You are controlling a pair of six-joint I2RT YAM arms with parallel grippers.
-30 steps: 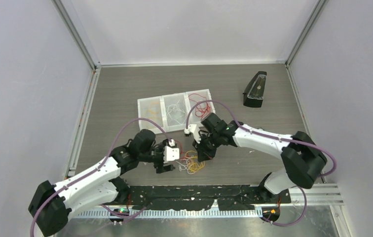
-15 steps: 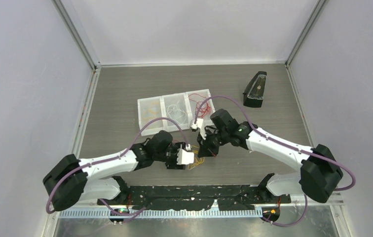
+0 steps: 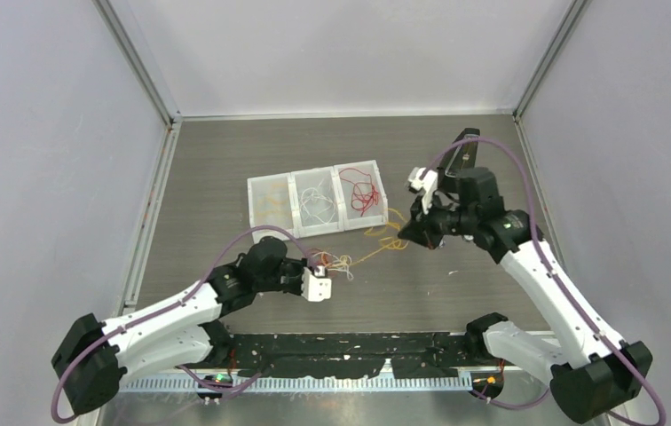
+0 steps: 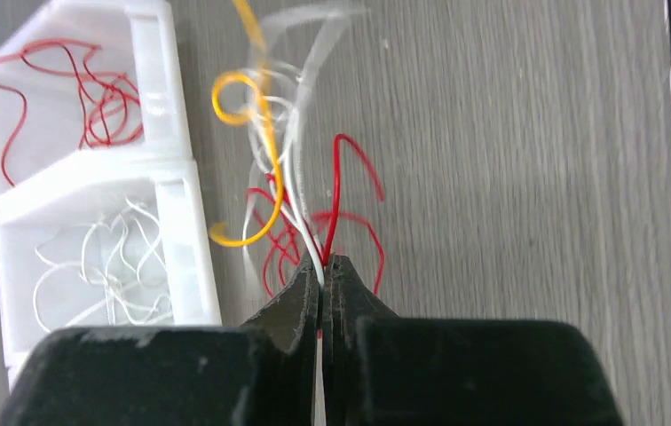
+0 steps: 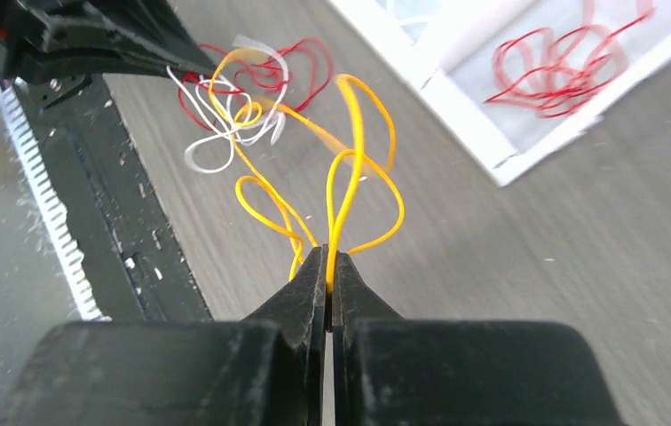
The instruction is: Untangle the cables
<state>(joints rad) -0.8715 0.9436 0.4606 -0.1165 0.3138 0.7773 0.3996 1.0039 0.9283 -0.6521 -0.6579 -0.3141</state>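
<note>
L pincer (image 4: 321, 266) is clamped shut on red + white strands of the cables (image 5: 248, 115); R pincer (image 5: 327, 257) is shut on yellow loops at the opposite end. The bunch spans betw. the two tips, long axis running from the L tips up-right to the R tips, beside the white tray (image 3: 314, 169) over the worktop (image 3: 225, 160). The tangle ahead of the L tips is blurred, so which strands cross can't be told.

Left gripper (image 4: 323, 271) pinches red and white cables (image 4: 301, 209).
</note>
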